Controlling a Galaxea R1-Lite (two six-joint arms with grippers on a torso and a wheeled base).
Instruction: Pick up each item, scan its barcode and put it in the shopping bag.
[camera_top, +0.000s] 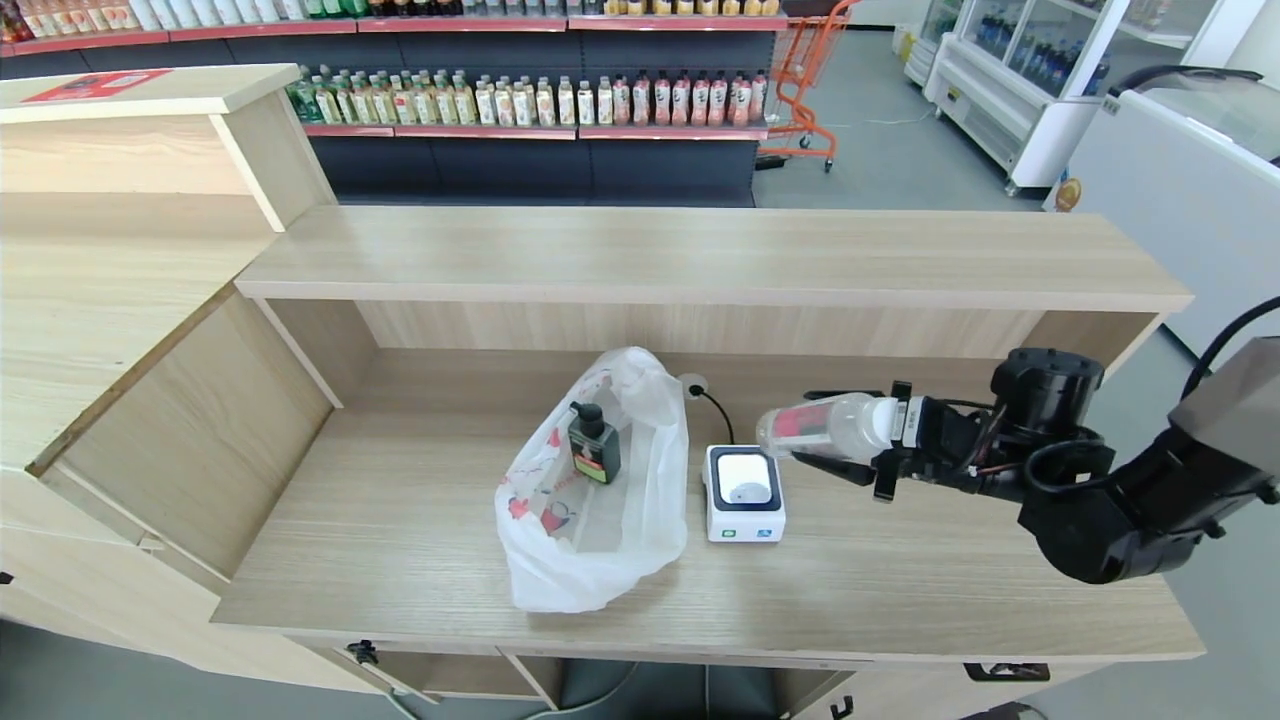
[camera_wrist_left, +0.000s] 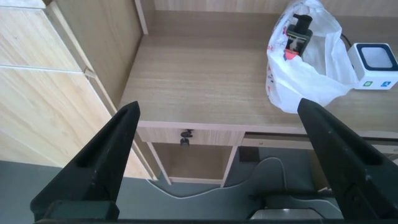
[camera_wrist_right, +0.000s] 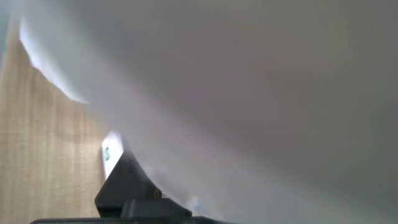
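Right hand (camera_top: 850, 435): closed on a clear bottle (camera_top: 800, 428) with a red label, gripped at the cap end. The bottle lies roughly horizontal in the air, base pointing toward the shopping bag (camera_top: 640, 520), above and just to the right of the scanner (camera_top: 744, 492).

Judgement: the sideways hold presents the label wall to the scanner's upward-facing window, so this is the scan step. Whether the barcode faces down cannot be told.

Scanner: white box on the surface (camera_top: 400, 540), just beside the bag's right side, with its cable (camera_top: 715, 410) running to the back wall. Placing the two side by side keeps the carry from scan to bag short.

Bag: white plastic, mouth slumped open toward the front. One dark pump bottle (camera_top: 594, 448) stands upright inside, so one item is judged done.

Left hand (camera_wrist_left: 217, 162): fingers spread wide, holding nothing, parked off the surface's front-left corner, well apart from the bag.

Risk: the bag's limp rim may fold under the incoming bottle.
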